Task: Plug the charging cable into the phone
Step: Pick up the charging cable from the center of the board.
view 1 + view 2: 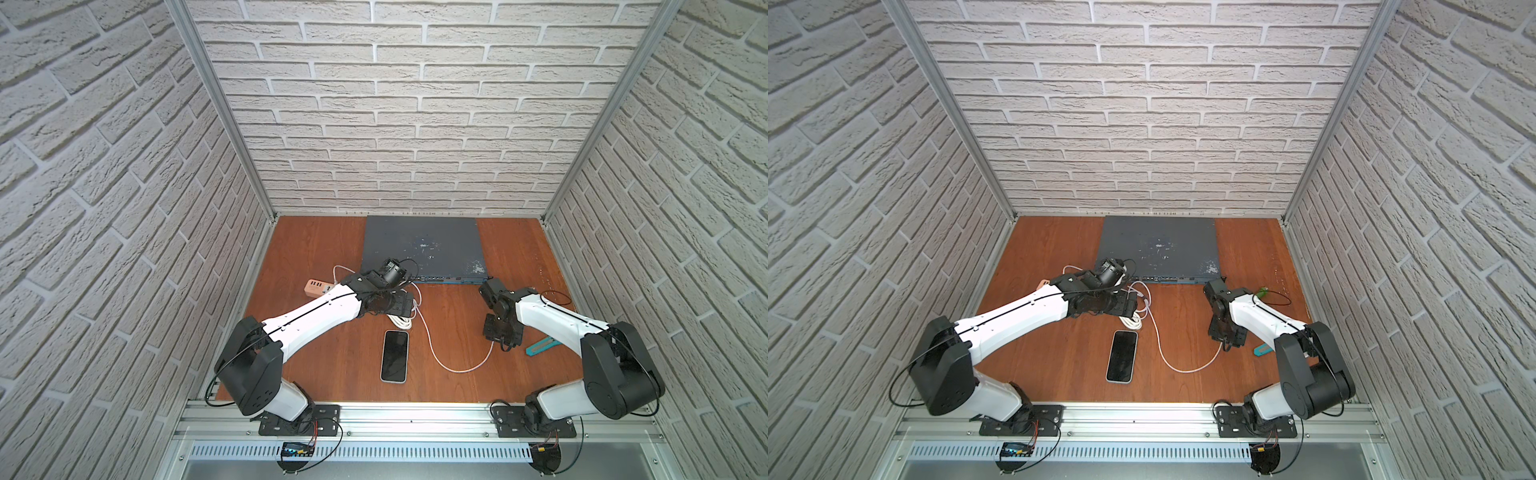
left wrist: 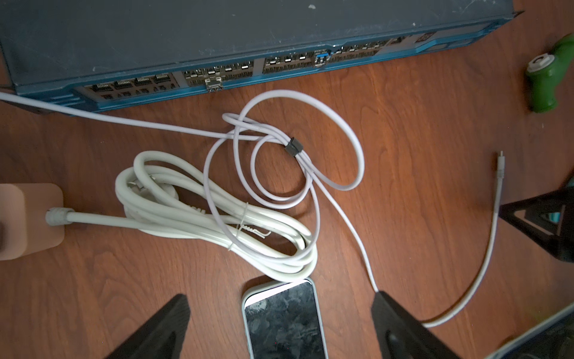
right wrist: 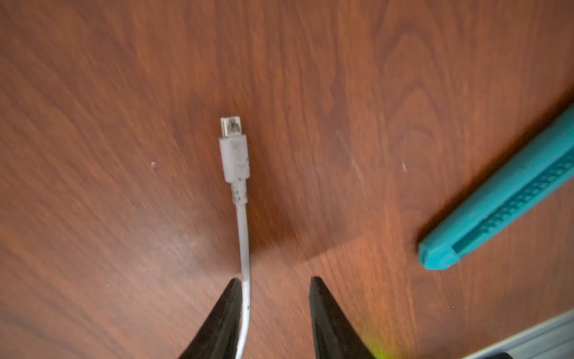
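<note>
Brick-papered walls [image 1: 415, 124] box in the wooden worktop [image 1: 316, 249]. My right jaws stand half-open astride the charging cable [image 3: 245, 248] just behind its plug [image 3: 234, 155], gripping nothing yet; my left jaws gape wide, empty, by the phone [image 1: 395, 355] at lower centre, probably to steady it.

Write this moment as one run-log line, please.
right gripper: open, charging cable between jaws, behind plug | left gripper: open, empty | phone: flat on table, not plugged

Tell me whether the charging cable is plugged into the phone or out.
Out. The plug of the charging cable shows its bare metal tip over the table, well apart from the phone.
</note>
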Motion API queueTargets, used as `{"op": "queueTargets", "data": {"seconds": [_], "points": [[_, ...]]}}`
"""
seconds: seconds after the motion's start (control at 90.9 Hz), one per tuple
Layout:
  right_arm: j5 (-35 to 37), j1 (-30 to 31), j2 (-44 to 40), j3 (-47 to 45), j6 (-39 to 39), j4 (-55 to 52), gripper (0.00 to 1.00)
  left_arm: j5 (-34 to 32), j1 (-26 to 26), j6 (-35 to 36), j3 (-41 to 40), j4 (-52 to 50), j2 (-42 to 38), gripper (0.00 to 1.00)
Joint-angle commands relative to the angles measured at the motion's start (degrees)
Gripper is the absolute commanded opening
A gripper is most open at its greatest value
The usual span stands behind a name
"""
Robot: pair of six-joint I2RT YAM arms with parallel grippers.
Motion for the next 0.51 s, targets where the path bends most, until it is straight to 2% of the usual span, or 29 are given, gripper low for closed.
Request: {"op": "queueTargets", "data": {"seconds": [0.0,0.176,0.33,0.429,0.495], "points": [[-1.56,0.21,1.85,-1.7,1.07,3.74,0.39,0.08,-0.07,0.9,-1.3,0.06,-3.22,0.96],[-2.67,0.03,2.93,-2.44,1.29,5.91,0.34,-0.67,0.12,0.86,-2.2,-1.44,-6.17,0.96],[-3.09,-0.16,3.17,-2.27,0.78,5.5,0.18,-1.27,0.29,0.84,-2.56,-2.73,-8.13,0.97],[-3.34,-0.26,3.33,-2.15,0.2,5.38,0.04,-1.55,0.58,0.83,-3.07,-3.26,-9.46,0.97],[-3.48,-0.33,3.6,-2.03,-0.45,5.26,0.03,-1.94,0.87,0.66,-3.48,-3.55,-10.49,0.97]]}}
